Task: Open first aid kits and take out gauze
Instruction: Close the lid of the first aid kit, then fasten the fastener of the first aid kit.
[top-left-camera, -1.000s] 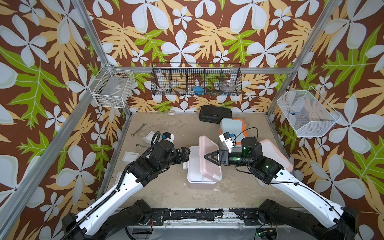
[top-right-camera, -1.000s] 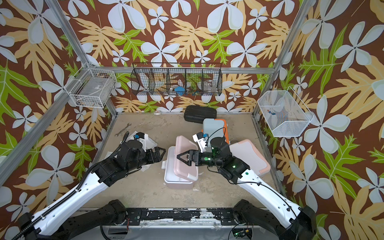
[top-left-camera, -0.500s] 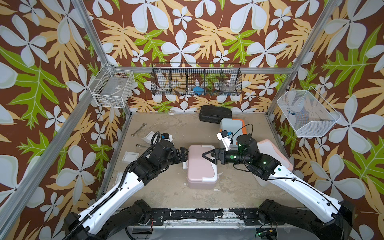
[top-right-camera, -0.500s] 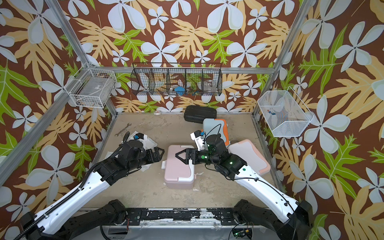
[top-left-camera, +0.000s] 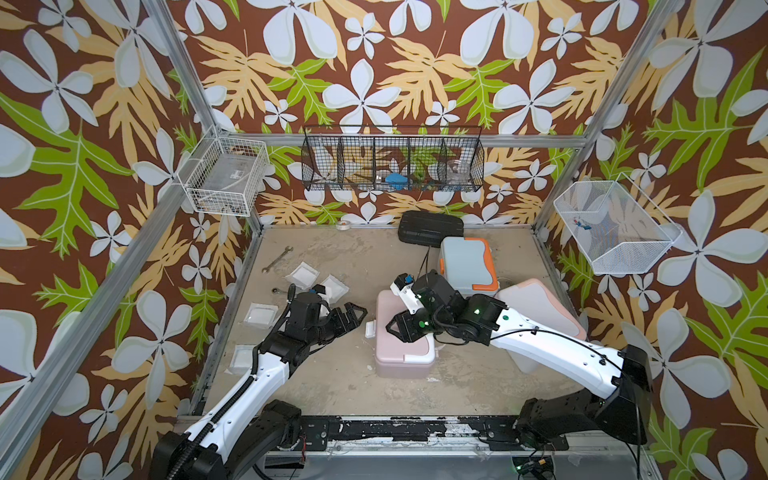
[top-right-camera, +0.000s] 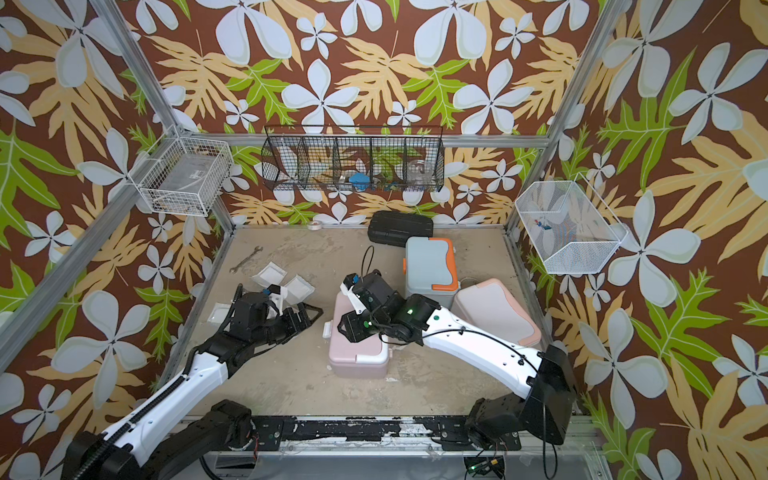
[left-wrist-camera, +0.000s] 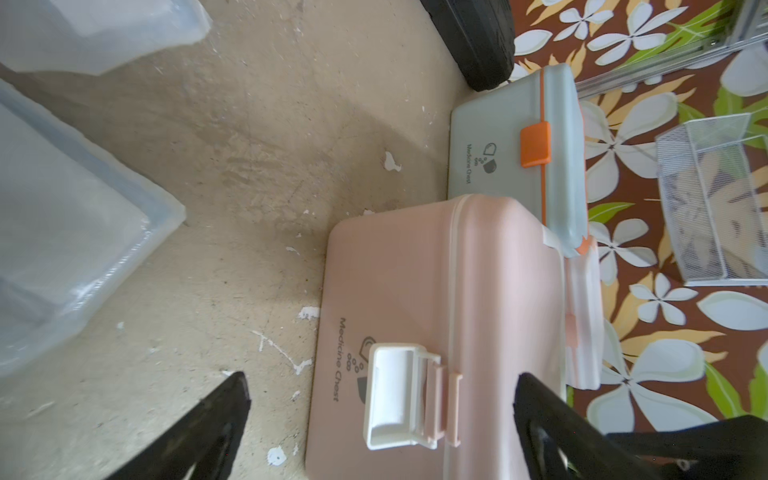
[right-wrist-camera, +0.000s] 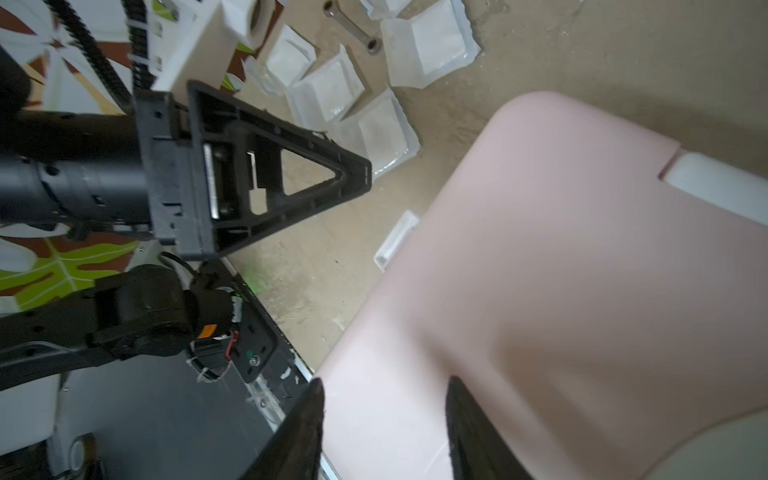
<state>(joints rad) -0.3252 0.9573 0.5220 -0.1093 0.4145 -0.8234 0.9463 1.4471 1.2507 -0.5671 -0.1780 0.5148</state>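
Observation:
The dusty pink first aid kit (top-left-camera: 403, 361) (top-right-camera: 357, 357) stands mid-table with its lid down. Its white latch (left-wrist-camera: 395, 395) sticks out, hollow side showing. My right gripper (top-left-camera: 395, 328) (right-wrist-camera: 384, 382) hovers over the pink lid, jaws part-way apart with nothing between them. My left gripper (top-left-camera: 359, 319) (left-wrist-camera: 380, 378) is wide open beside the kit, level with the latch. The light blue kit (top-left-camera: 463, 262) with orange trim is closed behind. The white and peach kit (top-left-camera: 536, 307) lies tilted at the right. Several gauze packets (top-left-camera: 304, 274) (right-wrist-camera: 328, 89) lie on the left of the table.
A flat black ribbed case (top-left-camera: 430, 226) sits at the back beside a tape roll (top-left-camera: 344, 225). A wrench (top-left-camera: 277, 259) lies near the gauze. Wire baskets hang on the left wall (top-left-camera: 226, 178), the back wall (top-left-camera: 392, 164) and the right wall (top-left-camera: 611, 226).
The pink kit's lid, raised a second ago, has come down flat. My right gripper has swung over the lid and its jaws have narrowed. The left gripper has come down.

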